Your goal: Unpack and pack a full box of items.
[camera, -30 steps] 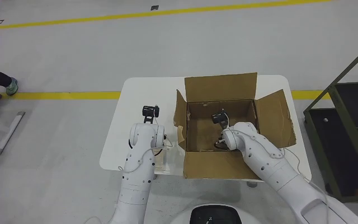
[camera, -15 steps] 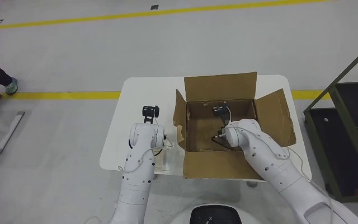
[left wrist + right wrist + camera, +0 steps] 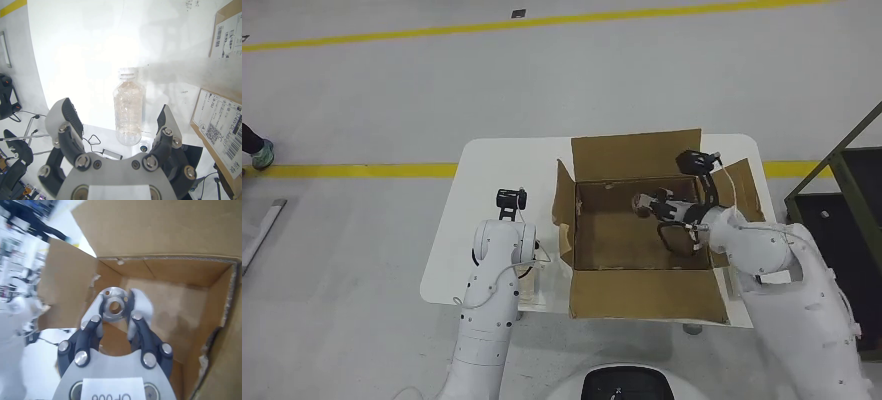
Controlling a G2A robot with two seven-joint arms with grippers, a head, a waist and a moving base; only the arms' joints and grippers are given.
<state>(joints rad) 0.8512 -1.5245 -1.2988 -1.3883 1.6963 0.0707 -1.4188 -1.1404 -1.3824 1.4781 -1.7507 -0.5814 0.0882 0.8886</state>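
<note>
1. Hovering over the white table left of the box, the left gripper has its jaws spread wide and grips nothing.
2. Directly beneath it, framed by the two fingers, a clear plastic bottle lies on its side. Its long axis runs straight away from the wrist, cap at the far end, so the fingers flank its body crosswise. This arm is by far the nearer to it.
3. To the right, the cardboard box stands open, flaps folded out.
4. Above the box's interior, towards its right wall, the right gripper has its jaws pinched on a round metal flange.
5. If unpacking is the step in hand, the flange's way out looks to lie leftward, over the box wall, to the table where the bottle lies.
</note>
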